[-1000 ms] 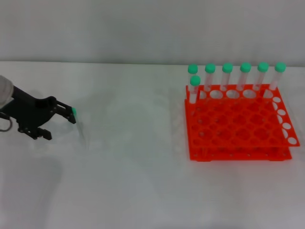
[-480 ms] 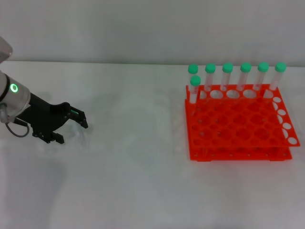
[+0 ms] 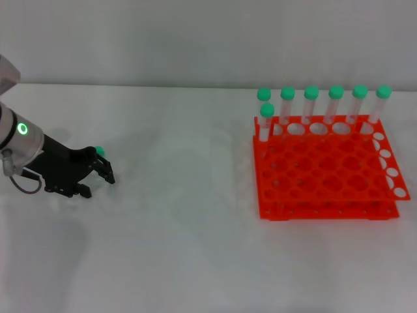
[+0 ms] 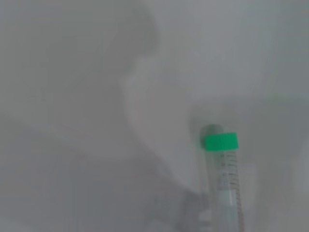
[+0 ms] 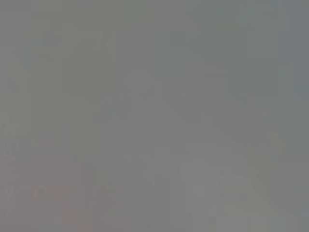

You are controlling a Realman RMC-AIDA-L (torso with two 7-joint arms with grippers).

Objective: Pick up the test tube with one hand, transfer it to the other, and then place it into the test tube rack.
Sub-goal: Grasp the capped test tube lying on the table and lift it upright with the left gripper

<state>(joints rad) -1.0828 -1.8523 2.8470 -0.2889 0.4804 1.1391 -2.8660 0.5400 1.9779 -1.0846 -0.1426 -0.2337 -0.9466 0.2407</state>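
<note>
The test tube shows in the head view only as its green cap [image 3: 100, 151], just behind my left gripper's upper finger; its clear body is hidden there. The left wrist view shows the test tube [image 4: 226, 188] lying on the white table, green cap [image 4: 220, 141] toward the far side. My left gripper [image 3: 98, 184], black on a silver arm with a glowing green ring [image 3: 23, 128], sits low over the table at the far left, fingers apart on either side of the tube. The orange-red test tube rack [image 3: 326, 171] stands at the right. The right gripper is out of view.
Several green-capped tubes [image 3: 311, 104] stand upright in the rack's back row, one more [image 3: 266, 121] in the second row at its left corner. A wide stretch of white table [image 3: 182, 182] lies between gripper and rack. The right wrist view is plain grey.
My left gripper has come in from the left edge, moved right and dropped toward the table over the tube. Its fingers stand closer together than before. The rack and its tubes have not moved.
</note>
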